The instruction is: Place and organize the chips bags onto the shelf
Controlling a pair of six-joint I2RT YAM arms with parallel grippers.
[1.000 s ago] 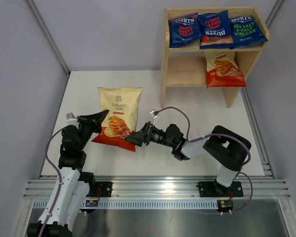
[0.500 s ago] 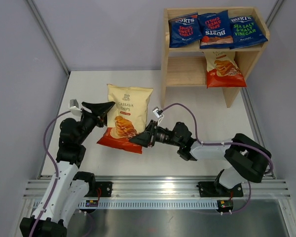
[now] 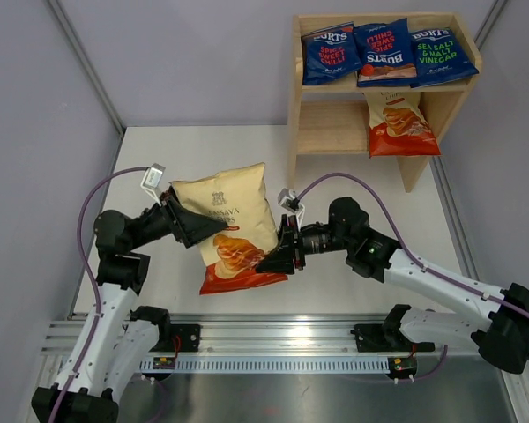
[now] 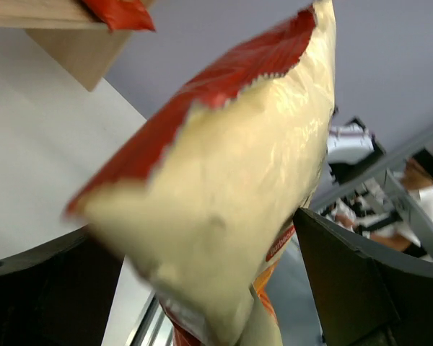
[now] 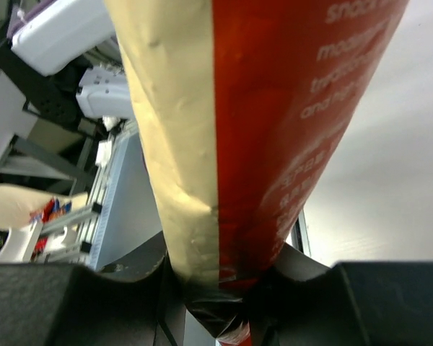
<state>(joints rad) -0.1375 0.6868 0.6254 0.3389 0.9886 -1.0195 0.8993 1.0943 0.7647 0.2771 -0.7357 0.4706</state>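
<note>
While the cassava bag (image 3: 234,220) hangs tilted above the table (image 3: 159,150), near and left of the shelf (image 3: 293,97), you have it by one arm only. The right gripper (image 3: 273,261) is clenched on the bag's red bottom corner, and the right wrist view shows the foil pinched between the fingers (image 5: 202,303). The left gripper (image 3: 210,236) stands released. Its jaws are spread wide on either side of the bag's left edge, and the left wrist view shows no finger pressing on it.

Finding: three Burts bags (image 3: 383,51) lie side by side on the top tier. A second cream-topped bag (image 3: 397,123) leans at the right end of the lower tier, and the left part of that tier is bare. This bag looks to be the last one to place.

Judgement: the step in hand is the handover to the left gripper. Close the left gripper on the foil first. Then open the right gripper and let go of the bag. A corner grip may let the bag swing or slip, so move it slowly.
</note>
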